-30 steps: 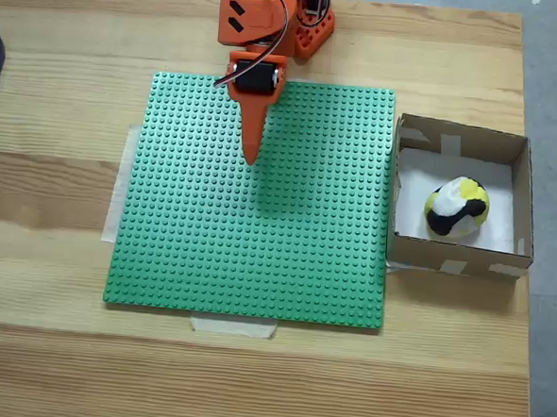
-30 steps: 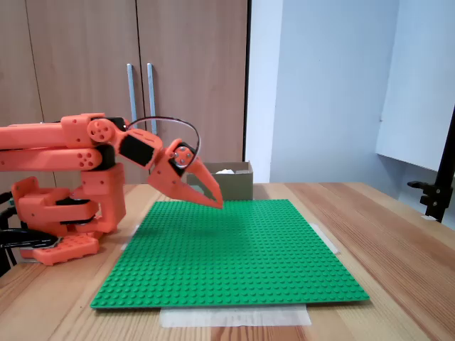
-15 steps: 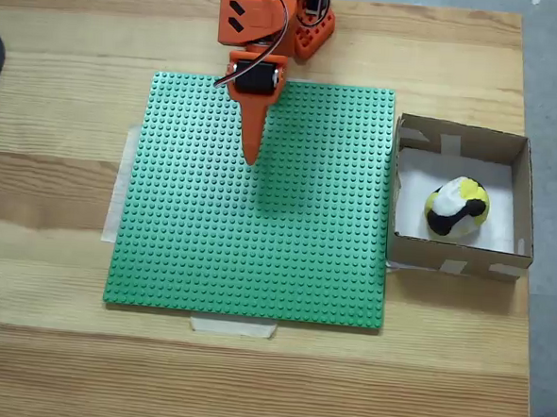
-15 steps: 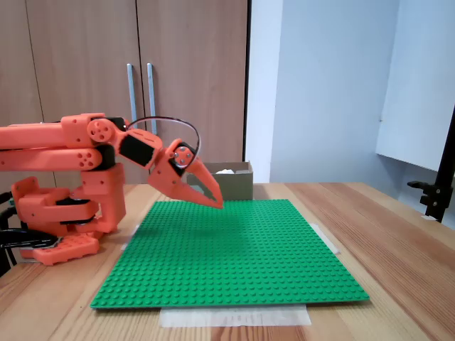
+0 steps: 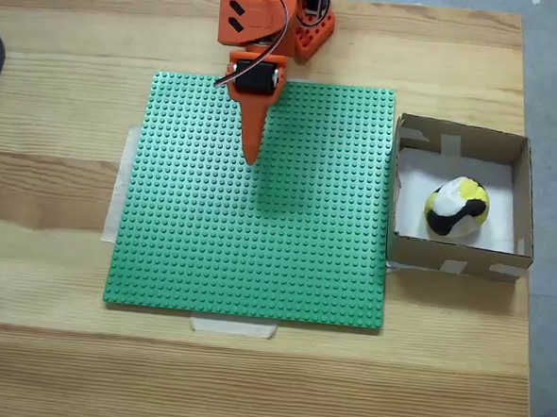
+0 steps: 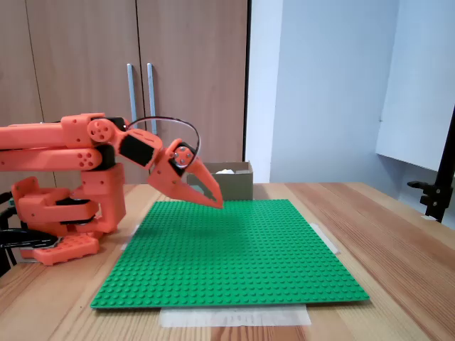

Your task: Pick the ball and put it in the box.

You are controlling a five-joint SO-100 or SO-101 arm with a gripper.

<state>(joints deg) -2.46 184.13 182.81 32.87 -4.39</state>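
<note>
The ball [image 5: 457, 208], lumpy with white, black and yellow patches, lies inside the box [image 5: 463, 141], a shallow brown cardboard box with a white floor, at the right of the green plate in a fixed view. In the other fixed view the box [image 6: 234, 183] stands at the far end of the plate, with a bit of white showing over its rim. My orange gripper [image 5: 251, 156] hangs shut and empty over the upper middle of the green studded plate, well left of the box. From the side the gripper [image 6: 216, 202] points down toward the plate, its tips just above the studs.
A green studded baseplate [image 5: 210, 252] is taped to the wooden table. The arm's orange base [image 6: 57, 213] stands at the plate's far edge. Wooden cupboard doors [image 6: 85, 50] rise behind the table. A black stand [image 6: 441, 177] is at the right edge.
</note>
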